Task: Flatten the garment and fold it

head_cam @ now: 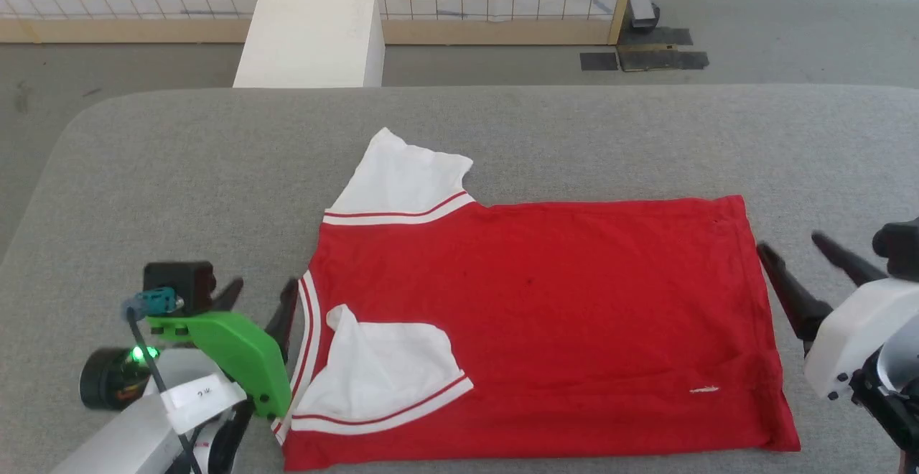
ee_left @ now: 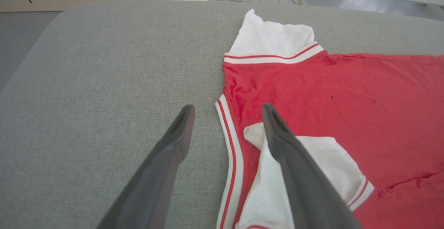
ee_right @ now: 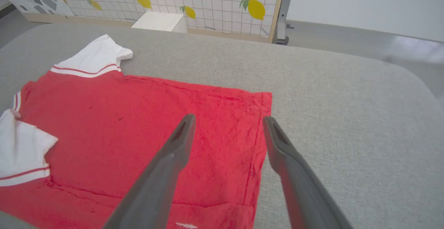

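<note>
1. Nearest, low on the robot's left: left gripper (head_cam: pixel 260 296), jaws spread wide and empty, tips at the striped collar edge of the garment (head_cam: pixel 546 301). In the left wrist view, one finger over bare table (head_cam: pixel 179 172), the other over white sleeve cloth.
2. Low on the right: right gripper (head_cam: pixel 790 244), jaws equally wide, holding nothing, just beside the hem. In the right wrist view, one finger over red cloth, the other over grey table.
3. Between the two: garment flat on the table, long axis running left to right across the robot's front, collar pointing to the robot's left, hem to its right. One gripper at each end, about equally near.
4. Along the near long edge: near sleeve (head_cam: pixel 380 359) turned in over the red body, with a crease beside it. Seemingly folded in on this side already.
5. Farther off: far sleeve (head_cam: pixel 402 179) spread outward, away from the robot, not yet folded in.
6. Probable crux of the coming move: far long edge beyond both sets of jaws, reachable only by going forward across the short axis.
</note>
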You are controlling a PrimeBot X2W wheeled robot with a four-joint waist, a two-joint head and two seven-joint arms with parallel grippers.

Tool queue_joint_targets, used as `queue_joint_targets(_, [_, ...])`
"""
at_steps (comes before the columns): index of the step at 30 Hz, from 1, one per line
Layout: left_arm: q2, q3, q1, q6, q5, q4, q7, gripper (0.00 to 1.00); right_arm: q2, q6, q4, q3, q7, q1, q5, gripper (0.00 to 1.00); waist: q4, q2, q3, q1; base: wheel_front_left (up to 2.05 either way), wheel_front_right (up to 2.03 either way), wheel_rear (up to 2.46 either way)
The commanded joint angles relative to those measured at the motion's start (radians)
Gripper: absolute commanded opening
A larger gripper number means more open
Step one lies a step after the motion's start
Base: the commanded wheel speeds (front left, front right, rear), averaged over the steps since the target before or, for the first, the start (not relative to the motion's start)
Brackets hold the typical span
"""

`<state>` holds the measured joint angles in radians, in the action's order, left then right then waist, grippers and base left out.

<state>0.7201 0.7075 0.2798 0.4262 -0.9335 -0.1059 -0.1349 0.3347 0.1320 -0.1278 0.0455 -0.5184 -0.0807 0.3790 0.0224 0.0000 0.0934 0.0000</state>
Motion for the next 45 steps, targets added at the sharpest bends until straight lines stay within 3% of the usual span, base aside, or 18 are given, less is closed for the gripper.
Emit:
queue_joint_targets(1, [-0.015, -0.013, 0.017, -0.006, 0.022, 0.003, 0.039, 1.0, 0.005, -0.001, -0.005, -0.007, 0.062, -0.015, 0.009, 1.0, -0.008, 0.0, -0.003, 0.0, 0.0, 0.0, 0.0])
queue_joint_targets(10, [-0.085, -0.059, 0.011, -0.019, 0.067, 0.042, 0.254, 1.0, -0.065, -0.001, 0.013, -0.011, 0.373, 0.021, 0.012, 1.0, -0.049, 0.0, 0.015, 0.0, 0.0, 0.0, 0.0])
queue_joint_targets(15, [-0.095, -0.059, 0.034, -0.039, 0.073, 0.066, 0.271, 1.0, -0.127, -0.001, 0.015, 0.008, 0.479, 0.038, -0.015, 1.0, -0.074, 0.0, 0.044, 0.0, 0.0, 0.0, 0.0])
queue_joint_targets(19, [-0.082, -0.04, 0.09, -0.079, 0.077, 0.084, 0.225, 1.0, -0.145, -0.001, 0.02, -0.022, 0.498, 0.045, -0.041, 1.0, -0.106, 0.0, 0.076, 0.0, 0.0, 0.0, 0.0])
queue_joint_targets(23, [-0.044, -0.012, 0.194, -0.135, 0.082, 0.113, 0.108, 1.0, -0.159, -0.001, 0.021, -0.019, 0.514, 0.027, -0.054, 1.0, -0.148, 0.0, 0.131, 0.0, 0.0, 0.0, 0.0])
queue_joint_targets(33, [0.068, 0.037, 0.595, -0.379, 0.072, 0.248, -0.289, 1.0, -0.206, -0.001, 0.035, -0.023, 0.567, -0.034, -0.073, 1.0, -0.276, 0.0, 0.315, 0.0, 0.0, 0.0, 0.0])
queue_joint_targets(37, [0.095, 0.044, 0.743, -0.448, 0.044, 0.345, -0.468, 1.0, -0.22, -0.001, 0.052, -0.033, 0.594, -0.06, -0.073, 1.0, -0.317, 0.0, 0.373, 0.0, 0.0, 0.0, 0.0])
queue_joint_targets(40, [0.107, 0.044, 0.825, -0.471, 0.008, 0.407, -0.602, 1.0, -0.231, -0.001, 0.063, -0.045, 0.612, -0.077, -0.069, 1.0, -0.344, 0.0, 0.405, 0.0, 0.0, 0.0, 0.0])
queue_joint_targets(45, [0.126, 0.048, 0.916, -0.455, -0.042, 0.469, -0.808, 1.0, -0.247, -0.001, 0.083, -0.06, 0.633, -0.094, -0.074, 1.0, -0.378, 0.0, 0.45, 0.0, 0.0, 0.0, 0.0])
